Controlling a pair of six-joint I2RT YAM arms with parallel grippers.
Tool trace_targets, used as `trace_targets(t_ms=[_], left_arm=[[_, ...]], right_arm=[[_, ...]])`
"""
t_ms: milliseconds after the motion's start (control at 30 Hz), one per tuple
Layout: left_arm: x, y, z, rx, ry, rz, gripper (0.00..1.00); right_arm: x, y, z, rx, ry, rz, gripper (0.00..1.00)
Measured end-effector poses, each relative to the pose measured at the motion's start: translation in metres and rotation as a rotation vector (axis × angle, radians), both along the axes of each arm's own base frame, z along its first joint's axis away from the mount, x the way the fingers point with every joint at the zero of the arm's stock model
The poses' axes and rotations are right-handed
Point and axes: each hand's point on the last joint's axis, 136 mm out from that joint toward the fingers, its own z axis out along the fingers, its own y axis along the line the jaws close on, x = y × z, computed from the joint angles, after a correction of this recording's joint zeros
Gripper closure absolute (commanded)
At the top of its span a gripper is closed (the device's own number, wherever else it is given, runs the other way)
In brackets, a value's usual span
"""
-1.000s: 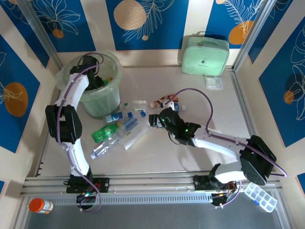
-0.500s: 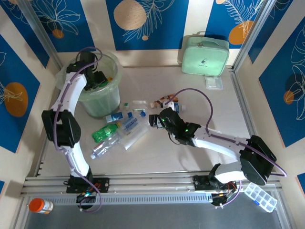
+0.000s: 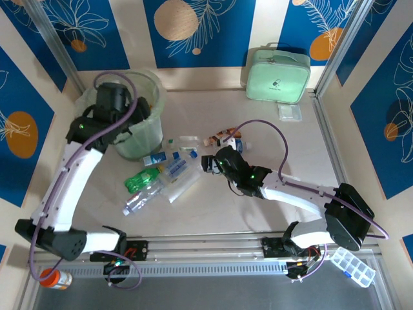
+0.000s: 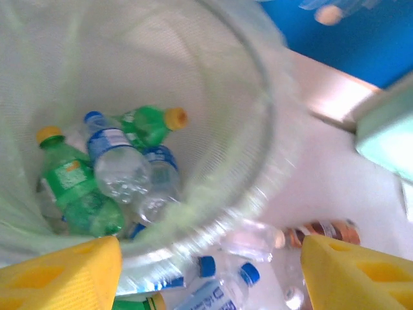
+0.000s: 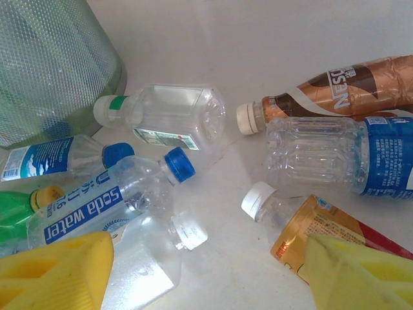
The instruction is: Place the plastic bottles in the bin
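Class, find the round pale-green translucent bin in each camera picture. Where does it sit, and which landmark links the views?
Top external: the round pale-green translucent plastic bin stands upper left.
Left wrist: seen from above, left and centre, with bottles inside.
Right wrist: its textured wall, top-left corner.
Shared landmark: the brown-labelled plastic bottle lying right of the bin.

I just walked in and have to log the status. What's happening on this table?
Two robot arms are clearing plastic bottles into the bin. The left gripper hangs over the bin, jaws open and empty; several green and clear bottles lie at the bin's bottom. The right gripper hovers low over the bottles scattered on the table, jaws open, gripping none. A good number remain outside the bin.
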Motion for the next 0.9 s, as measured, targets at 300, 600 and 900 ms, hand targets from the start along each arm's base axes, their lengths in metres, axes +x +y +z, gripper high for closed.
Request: trace_targets(t_ms=[300, 600, 900], left_arm=[[-0.091, -0.083, -0.045, 0.171, -0.03, -0.33, 0.28], [-0.108, -0.121, -0.145, 0.356, 0.017, -0.433, 0.27], [-0.097, -0.127, -0.163, 0.319, -0.062, -0.386, 0.26]], right_arm=[[-0.001, -0.001, 0.011, 0.024, -0.019, 0.0, 0.22], [-0.005, -0.014, 0.035, 0.057, -0.065, -0.023, 0.22], [0.002, -0.043, 0.046, -0.033, -0.052, -0.094, 0.15]])
